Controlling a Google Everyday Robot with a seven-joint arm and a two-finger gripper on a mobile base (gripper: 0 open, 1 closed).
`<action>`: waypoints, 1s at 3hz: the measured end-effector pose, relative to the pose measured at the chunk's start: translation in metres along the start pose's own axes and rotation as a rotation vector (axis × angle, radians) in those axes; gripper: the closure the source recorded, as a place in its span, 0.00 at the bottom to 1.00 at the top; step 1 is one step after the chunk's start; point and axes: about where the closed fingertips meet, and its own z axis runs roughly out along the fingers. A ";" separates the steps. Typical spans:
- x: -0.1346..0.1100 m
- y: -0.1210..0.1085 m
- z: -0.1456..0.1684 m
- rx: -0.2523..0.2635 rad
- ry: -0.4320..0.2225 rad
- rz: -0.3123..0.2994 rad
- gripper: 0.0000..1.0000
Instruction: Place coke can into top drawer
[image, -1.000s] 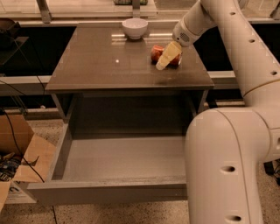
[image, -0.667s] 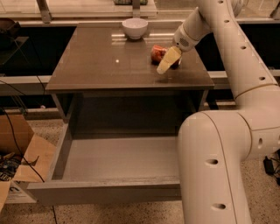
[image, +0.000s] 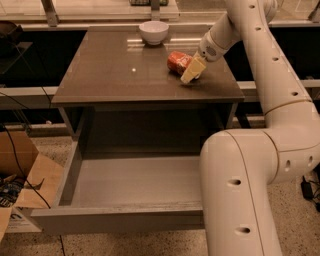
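The coke can (image: 178, 62) lies on its side on the brown-grey cabinet top (image: 115, 70), right of the middle. My gripper (image: 192, 70) reaches down from the upper right. It sits at the can's right end, low over the top and touching or nearly touching the can. The top drawer (image: 132, 181) is pulled open below the cabinet top, and its light grey floor is bare. Its flat front panel (image: 115, 220) faces the camera.
A white bowl (image: 153, 31) stands at the back of the cabinet top. My arm's thick lower segment (image: 240, 195) stands in front of the drawer's right end. An open cardboard box (image: 27, 187) lies on the floor at the left.
The gripper has dipped slightly lower beside the can. The arm's lower segment has shifted a little left. The can has shifted slightly left.
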 end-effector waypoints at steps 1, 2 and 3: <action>-0.008 0.002 -0.013 0.005 -0.019 -0.029 0.59; -0.019 0.009 -0.022 -0.005 -0.036 -0.048 0.83; -0.040 0.028 -0.040 -0.038 -0.061 -0.117 1.00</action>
